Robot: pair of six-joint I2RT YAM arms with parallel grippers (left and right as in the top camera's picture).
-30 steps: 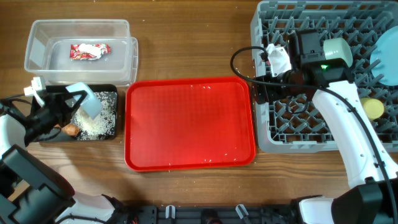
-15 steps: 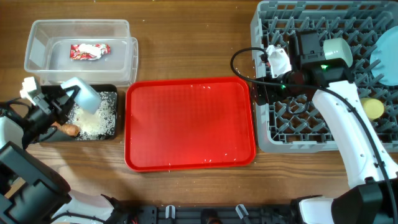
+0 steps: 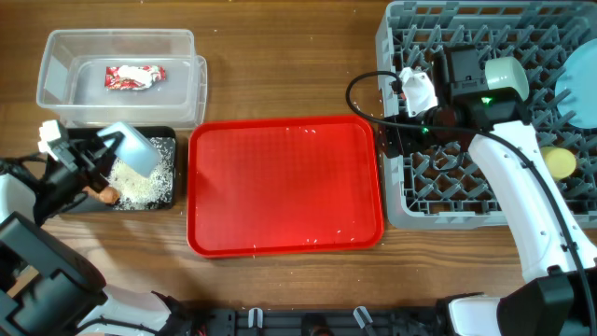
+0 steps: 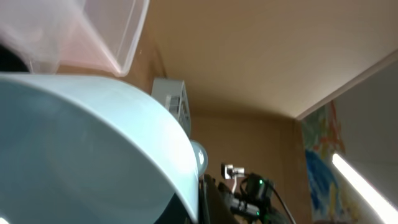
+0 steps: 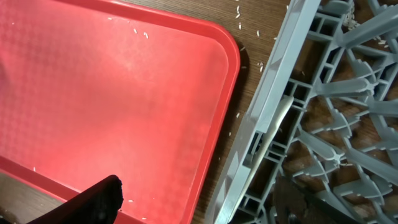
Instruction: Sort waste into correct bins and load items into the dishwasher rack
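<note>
Bowl (image 3: 138,149), smooth, pale, tilted in left pincer (image 3: 112,147), grain-strewn black tray (image 3: 166,133)

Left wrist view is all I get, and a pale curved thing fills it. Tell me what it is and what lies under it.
Observer: It is a pale bowl, held by the shut left gripper and tipped over the black tray.
Operator: Report what is in that tray.
Observer: White grains are spread over it, with an orange-brown stick near its left side.
Operator: Now give me the right arm.
Observer: The right gripper stands open and holds nothing. It is over the left edge of the grey rack, beside the red tray.
</note>
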